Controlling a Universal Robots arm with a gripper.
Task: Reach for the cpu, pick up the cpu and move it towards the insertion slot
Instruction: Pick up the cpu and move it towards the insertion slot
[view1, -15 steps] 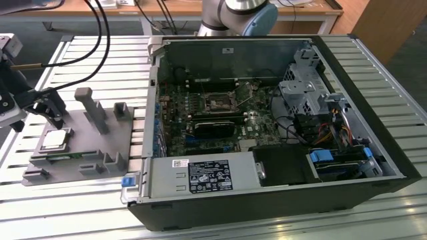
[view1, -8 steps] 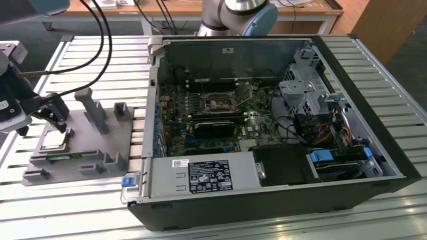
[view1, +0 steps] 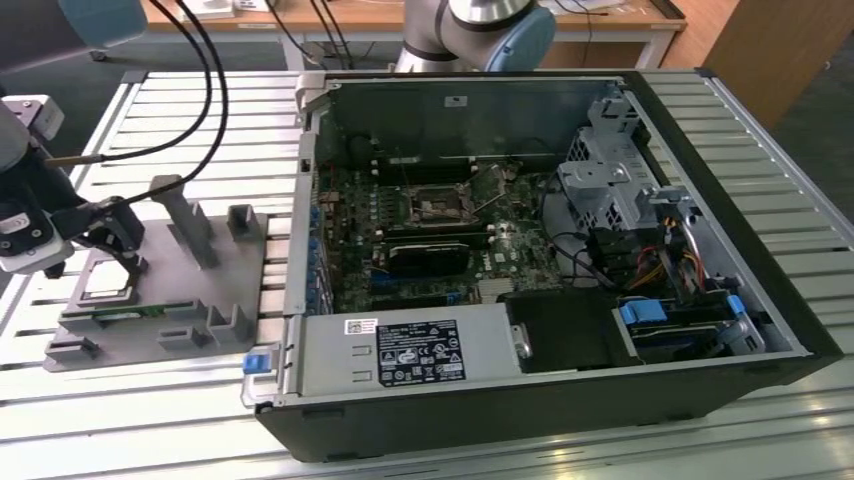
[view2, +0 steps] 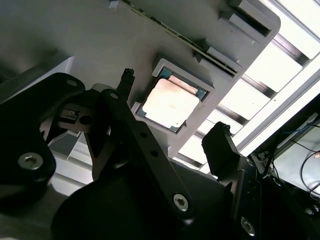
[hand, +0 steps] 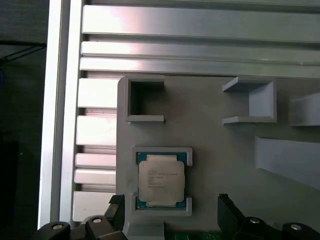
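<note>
Exterior view: the gripper (view1: 118, 248) hangs over the grey tray (view1: 200, 300), which lies on the slatted table (view1: 160, 110) near that table's edge at the exterior view's left. The cpu (view1: 107, 293) lies flat in a square recess of the tray, close to the tray's edge on the same side and just below the fingers. It has not been lifted.

In the second wrist view the jaws are spread wide and hold nothing. One of the fingertips (view2: 127, 75) stands off one side of the cpu (view2: 170, 104) and the other off the opposite side, so the chip lies between them, straight along the line of approach. Neither tip touches it. I judge the tips to be above the chip rather than level with it. The first wrist view agrees: the cpu (hand: 161, 180) sits squarely in its recess, metal top up. It is nearly square, so its long axis matters little.

The insertion slot (view1: 438, 205) is on the motherboard (view1: 400, 240) inside the open computer case (view1: 561, 400), well apart from the tray, toward the exterior view's right.
</note>
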